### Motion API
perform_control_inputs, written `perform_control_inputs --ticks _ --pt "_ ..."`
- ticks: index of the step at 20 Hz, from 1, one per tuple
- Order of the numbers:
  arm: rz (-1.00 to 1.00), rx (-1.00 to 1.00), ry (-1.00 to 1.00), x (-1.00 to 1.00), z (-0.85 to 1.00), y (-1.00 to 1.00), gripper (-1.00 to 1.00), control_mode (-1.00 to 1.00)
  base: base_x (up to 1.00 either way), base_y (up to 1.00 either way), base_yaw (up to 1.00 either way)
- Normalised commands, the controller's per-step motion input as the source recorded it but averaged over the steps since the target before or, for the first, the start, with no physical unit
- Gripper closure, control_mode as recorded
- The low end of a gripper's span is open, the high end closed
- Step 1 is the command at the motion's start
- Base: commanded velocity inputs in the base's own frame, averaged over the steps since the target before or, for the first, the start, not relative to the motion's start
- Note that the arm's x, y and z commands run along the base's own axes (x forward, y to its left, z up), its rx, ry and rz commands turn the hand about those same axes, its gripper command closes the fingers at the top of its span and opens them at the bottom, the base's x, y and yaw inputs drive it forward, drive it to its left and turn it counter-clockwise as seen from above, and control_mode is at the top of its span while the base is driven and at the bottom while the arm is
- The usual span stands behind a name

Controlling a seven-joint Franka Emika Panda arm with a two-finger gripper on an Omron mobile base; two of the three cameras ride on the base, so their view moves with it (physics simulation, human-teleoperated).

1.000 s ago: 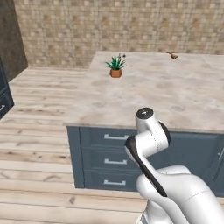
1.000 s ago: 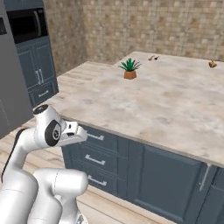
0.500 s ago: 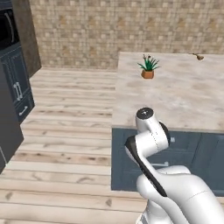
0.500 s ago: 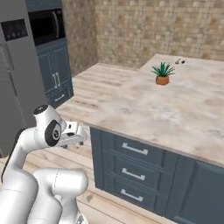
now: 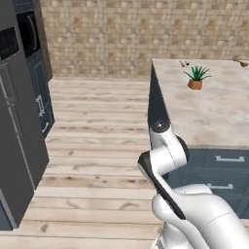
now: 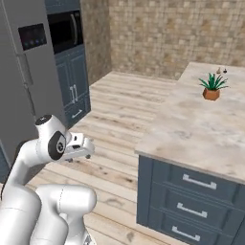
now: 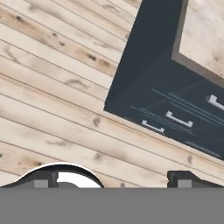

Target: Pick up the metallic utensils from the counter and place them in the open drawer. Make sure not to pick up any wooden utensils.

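Observation:
The counter of marbled stone fills the right of both base views, and its corner shows in the hand view. At its far end lie tiny things, a dark pair and a brownish one, too small to tell as the metallic utensils or the wooden utensils. The open drawer is out of view. My gripper is open and empty, hanging low over the plank floor left of the counter's corner. The hand juts from the folded arm.
A small potted plant stands on the counter. Shut drawers with silver handles line the dark blue cabinet front. A tall grey fridge and wall oven cabinets stand left. Wooden floor lies between.
The base has moved, so the whole scene slid right: the counter went from centre to the right edge and the fridge came into view. The arm keeps its pose, gripper still open.

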Motion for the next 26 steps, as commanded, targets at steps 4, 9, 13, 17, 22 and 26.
perform_control_inputs --ticks 4,9,13,17,22,26 --pt "0.00 0.00 0.00 0.00 0.00 0.00 -1.00 1.00 0.92 1.00 -0.49" --pt "0.00 0.00 0.00 0.00 0.00 0.00 -1.00 1.00 1.00 1.00 -0.47" --pt "0.00 0.00 0.00 0.00 0.00 0.00 -1.00 1.00 1.00 1.00 -0.36" --pt "0.00 0.00 0.00 0.00 0.00 0.00 -1.00 1.00 1.00 1.00 -0.26" --pt "0.00 0.00 0.00 0.00 0.00 0.00 -1.00 1.00 1.00 0.63 -0.14" --pt "0.00 0.00 0.00 0.00 0.00 0.00 -1.00 1.00 1.00 0.00 -0.20"
